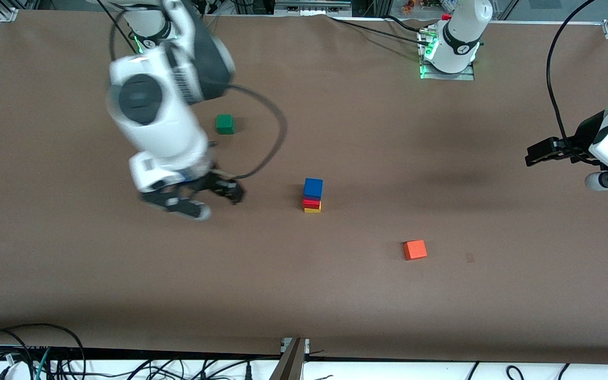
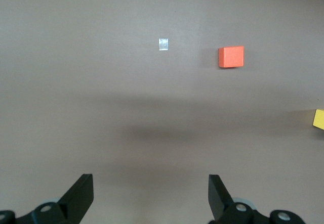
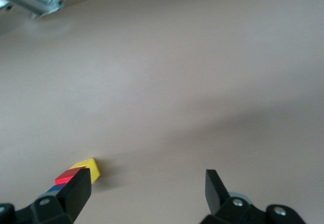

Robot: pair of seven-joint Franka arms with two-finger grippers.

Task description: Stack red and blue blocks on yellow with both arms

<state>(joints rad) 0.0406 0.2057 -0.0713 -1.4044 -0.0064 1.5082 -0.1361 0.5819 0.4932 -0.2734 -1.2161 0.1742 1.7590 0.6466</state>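
The blue block [image 1: 313, 188] sits on the red block [image 1: 311, 202], which sits on the yellow cube [image 1: 312, 209], one upright stack mid-table. My right gripper [image 1: 218, 203] is open and empty, up over the table beside the stack, toward the right arm's end. In its wrist view the yellow cube [image 3: 90, 167], red block [image 3: 69, 175] and blue block [image 3: 54, 188] show by one finger, apart from the gripper [image 3: 147, 191]. My left gripper [image 1: 540, 152] is open and empty over the left arm's end of the table, and its wrist view [image 2: 151, 196] shows bare table between the fingers.
An orange cube [image 1: 415, 249] lies nearer the front camera than the stack, toward the left arm's end; it also shows in the left wrist view [image 2: 231, 56]. A green cube [image 1: 225, 124] lies farther from the camera, by the right arm. A small tape mark [image 1: 469, 257] is beside the orange cube.
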